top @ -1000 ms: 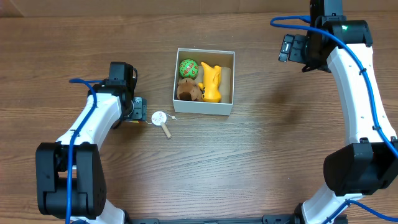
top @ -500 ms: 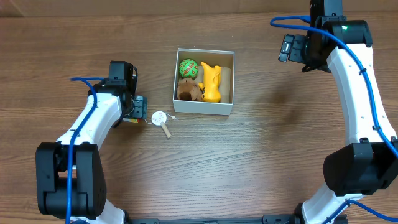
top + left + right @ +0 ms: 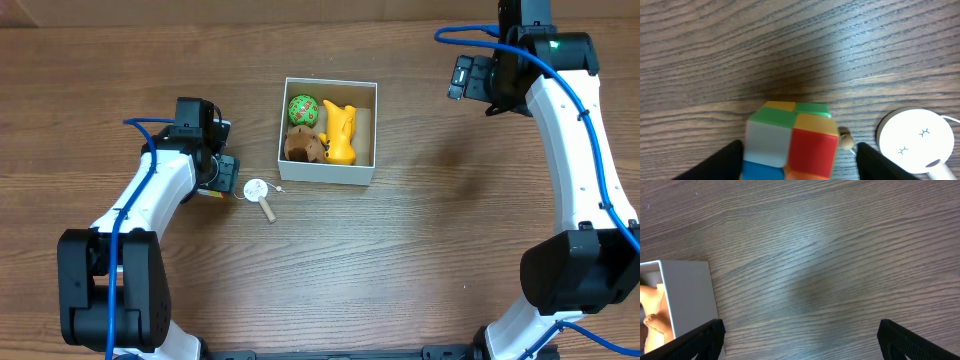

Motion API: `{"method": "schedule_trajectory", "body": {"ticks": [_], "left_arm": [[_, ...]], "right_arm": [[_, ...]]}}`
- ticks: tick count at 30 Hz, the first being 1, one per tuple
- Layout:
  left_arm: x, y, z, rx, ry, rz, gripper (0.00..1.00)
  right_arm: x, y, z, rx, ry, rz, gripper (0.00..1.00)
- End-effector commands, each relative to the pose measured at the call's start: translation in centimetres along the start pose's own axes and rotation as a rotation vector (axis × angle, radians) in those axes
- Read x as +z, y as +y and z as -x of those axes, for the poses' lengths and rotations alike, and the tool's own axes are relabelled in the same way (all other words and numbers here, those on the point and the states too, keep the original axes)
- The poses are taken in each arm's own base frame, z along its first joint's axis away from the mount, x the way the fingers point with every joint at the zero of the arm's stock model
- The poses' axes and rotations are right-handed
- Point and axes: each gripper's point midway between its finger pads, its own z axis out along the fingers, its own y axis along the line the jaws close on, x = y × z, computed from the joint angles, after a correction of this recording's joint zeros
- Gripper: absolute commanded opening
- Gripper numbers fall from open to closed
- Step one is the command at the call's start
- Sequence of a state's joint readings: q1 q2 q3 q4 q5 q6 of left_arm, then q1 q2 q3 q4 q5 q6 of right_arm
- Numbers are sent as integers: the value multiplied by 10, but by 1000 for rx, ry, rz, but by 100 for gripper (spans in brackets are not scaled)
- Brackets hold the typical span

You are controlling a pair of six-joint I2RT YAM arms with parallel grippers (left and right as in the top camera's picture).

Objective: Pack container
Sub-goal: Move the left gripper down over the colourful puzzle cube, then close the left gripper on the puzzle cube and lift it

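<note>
The container (image 3: 328, 172) is a white-walled square box at the table's centre; its wall (image 3: 687, 295) also shows in the right wrist view. Inside lie a green ball (image 3: 302, 108), a yellow toy (image 3: 341, 130) and a brown toy (image 3: 302, 146). A multicoloured cube (image 3: 790, 140) rests on the table left of the box. My left gripper (image 3: 800, 152) straddles it, the left finger close against the cube, the right finger a little apart from it. My right gripper (image 3: 462, 77) hangs open over bare wood at the back right, nothing between its fingers.
A white round toy (image 3: 257, 188) with a wooden handle (image 3: 268, 210) lies between the cube and the box; it is the white disc (image 3: 917, 140) just right of my left gripper's right finger. A small wooden bead (image 3: 845, 141) sits by the cube.
The left gripper's fingers have drawn closer around the cube. The right arm and the toys in the box have not moved.
</note>
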State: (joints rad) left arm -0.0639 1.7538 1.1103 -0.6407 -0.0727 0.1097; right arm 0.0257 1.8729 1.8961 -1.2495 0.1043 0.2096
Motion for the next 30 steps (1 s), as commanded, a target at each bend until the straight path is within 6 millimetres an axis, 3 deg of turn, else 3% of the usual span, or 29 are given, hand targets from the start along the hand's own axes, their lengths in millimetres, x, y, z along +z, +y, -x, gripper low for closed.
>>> {"method": "schedule_trajectory", "body": {"ticks": [1,9,15,20,30], "left_arm": [[2,-2,-3,20,3,-20,62],[7,-3,-4,21,14,-22,56],[9,-2,-2,20,9,-21,42],[9,-2,-1,20,5,-20,51],[3,0,11,-1,-23,-17,48]], "right_arm": [[-13,-3,9,16,-43,3,100],[-13,-3,9,16,-43,3,100],[-13,-3,9,16,-43,3,100],[-13,-3,9,16,-43,3,100],[-13,-3,9,16,-43,3,100]]}}
